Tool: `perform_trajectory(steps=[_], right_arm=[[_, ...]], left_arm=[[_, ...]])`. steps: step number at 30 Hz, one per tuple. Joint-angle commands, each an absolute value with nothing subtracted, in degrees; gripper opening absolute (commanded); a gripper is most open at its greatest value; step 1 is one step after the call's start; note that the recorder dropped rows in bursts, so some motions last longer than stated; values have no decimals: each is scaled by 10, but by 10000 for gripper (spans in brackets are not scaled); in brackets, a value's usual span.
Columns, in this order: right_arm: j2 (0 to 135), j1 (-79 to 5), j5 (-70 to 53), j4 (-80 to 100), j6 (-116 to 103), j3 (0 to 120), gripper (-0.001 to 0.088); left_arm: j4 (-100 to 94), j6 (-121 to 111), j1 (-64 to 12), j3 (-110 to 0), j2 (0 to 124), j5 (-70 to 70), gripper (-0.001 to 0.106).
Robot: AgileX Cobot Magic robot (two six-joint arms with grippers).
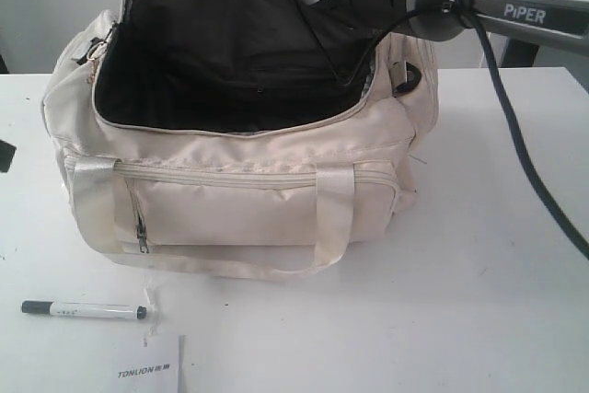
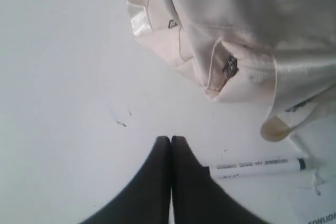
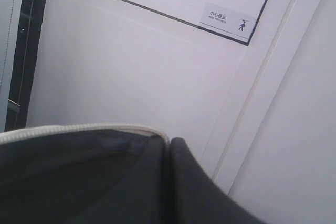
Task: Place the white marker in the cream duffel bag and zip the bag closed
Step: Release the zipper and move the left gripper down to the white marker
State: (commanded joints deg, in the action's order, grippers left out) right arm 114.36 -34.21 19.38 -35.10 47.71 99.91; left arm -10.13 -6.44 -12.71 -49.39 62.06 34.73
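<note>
The right pincer (image 3: 169, 142) was closed at the top of the cream duffel bag (image 1: 230, 209). Its tips were pressed together on what looked like the zipper edge of the raised flap, so the mouth stood wide and the dark lining showed. The left pincer (image 2: 170, 141) was shut too, but on nothing, and it hung well above the table (image 1: 479, 273) off the bag's front corner. The white marker (image 1: 85, 309) lay flat on the table in front of the bag, toward that same corner and clear of the fabric. A white printed card (image 1: 152, 370) lay just beyond it, farther from the bag. To my eye the bag was ready and picking up the marker was the step in hand. The next move would call for the left pincer to part its tips, come down astride the slim barrel and close squarely. It would need care not to roll the marker away or nip the card.
</note>
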Motion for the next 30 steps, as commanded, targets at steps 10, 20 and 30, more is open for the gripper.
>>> perform_trajectory(steps=[10, 20, 30], right_arm=[[1144, -342, 194, -351, 477, 999, 0], [1144, -342, 194, -351, 477, 999, 0], [1144, -342, 194, -351, 477, 999, 0]], left_arm=[[73, 279, -127, -490, 627, 379, 0], [208, 559, -127, -491, 670, 466, 0], [243, 747, -157, -492, 729, 472, 0]])
